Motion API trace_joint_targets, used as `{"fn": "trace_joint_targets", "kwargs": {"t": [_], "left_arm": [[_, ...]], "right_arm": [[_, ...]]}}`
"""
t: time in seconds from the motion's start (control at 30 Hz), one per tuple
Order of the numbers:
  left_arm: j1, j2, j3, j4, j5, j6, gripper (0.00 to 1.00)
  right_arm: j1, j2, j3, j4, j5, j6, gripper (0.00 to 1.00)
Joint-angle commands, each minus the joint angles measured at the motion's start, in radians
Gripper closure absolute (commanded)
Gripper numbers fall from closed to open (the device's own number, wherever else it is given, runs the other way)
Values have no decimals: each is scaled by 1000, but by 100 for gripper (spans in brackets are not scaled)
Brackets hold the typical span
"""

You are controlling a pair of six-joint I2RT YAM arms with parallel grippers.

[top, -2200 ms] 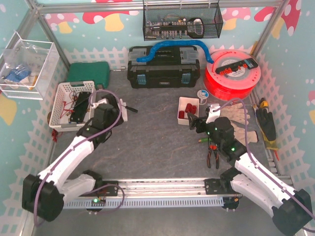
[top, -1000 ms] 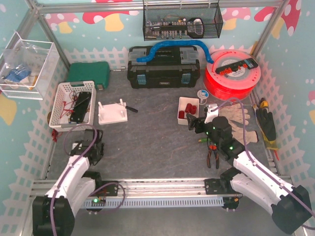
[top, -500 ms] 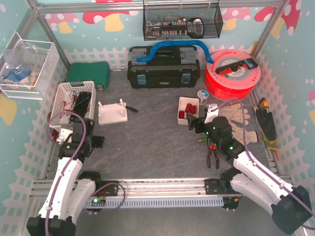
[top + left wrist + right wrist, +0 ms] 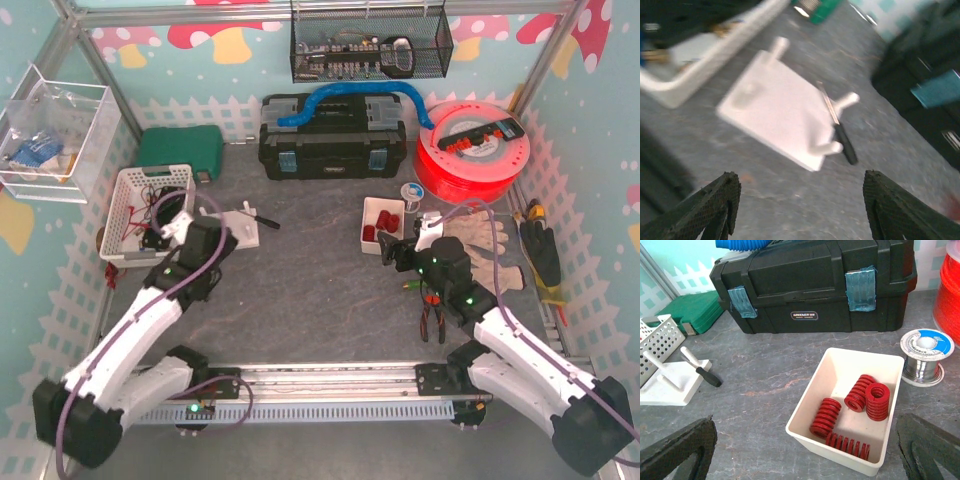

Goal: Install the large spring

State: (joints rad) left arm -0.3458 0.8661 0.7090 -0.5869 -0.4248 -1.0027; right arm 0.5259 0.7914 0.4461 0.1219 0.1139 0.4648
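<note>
4 red coil pieces are seen in the small white rectangular plastic tray [image 4: 866,362], which stands on the grey table [image 4: 765,390] in front of the black plastic toolbox [image 4: 810,285]. The large spring [image 4: 847,445], bright red and ribbed, is laid on its side along the tray's near wall. 3 shorter red coils [image 4: 826,416] are grouped behind it, 1 of them just beside its left end.

The right gripper [image 4: 805,425] is held low just short of the tray, with its jaws spread wide and nothing between them. No spring is touched by it. A blue-labelled spool of solder wire [image 4: 922,357] is set just right of the tray.

The left gripper [image 4: 800,182] is likewise spread apart and empty, and is pointed at the flat white base plate with upright pegs [image 4: 775,115]. That view is blurred. A small black-handled screwdriver [image 4: 840,135] is laid across the plate's right edge. Part of a white slotted plastic basket [image 4: 705,55] is seen to the plate's left.

From above, the plate and the tray are seen well apart, with the plate on the left and the tray on the right.
</note>
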Motion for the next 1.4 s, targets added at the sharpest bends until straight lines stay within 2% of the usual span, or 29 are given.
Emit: {"fn": "trace_joint_targets", "kwargs": {"t": [0.0, 0.07, 0.2, 0.33, 0.47, 0.57, 0.73, 0.97, 1.37], "left_arm": [[-142, 193, 95, 111, -33, 92, 32], [-197, 300, 131, 114, -60, -1, 35], [-291, 486, 231, 159, -112, -116, 50], [-313, 674, 344, 159, -157, -235, 63], [-310, 830, 426, 159, -173, -329, 64], [-301, 919, 474, 157, -201, -361, 63], [-244, 1026, 517, 167, -167, -390, 62], [-200, 1118, 566, 173, -145, -367, 57], [-160, 1188, 598, 200, -140, -322, 62]], "right_arm": [[9, -2, -1, 18, 1, 9, 3], [8, -10, -4, 18, 4, 12, 4], [8, -26, -9, 21, 7, 14, 4], [8, -31, -8, 17, 10, 14, 4], [8, -37, -8, 14, 14, 12, 3], [8, -44, -10, 13, 19, 12, 4], [8, -47, -13, 16, 13, 14, 4], [9, -47, -11, 15, 19, 11, 4], [8, -47, -12, 12, 26, 9, 4]]}}
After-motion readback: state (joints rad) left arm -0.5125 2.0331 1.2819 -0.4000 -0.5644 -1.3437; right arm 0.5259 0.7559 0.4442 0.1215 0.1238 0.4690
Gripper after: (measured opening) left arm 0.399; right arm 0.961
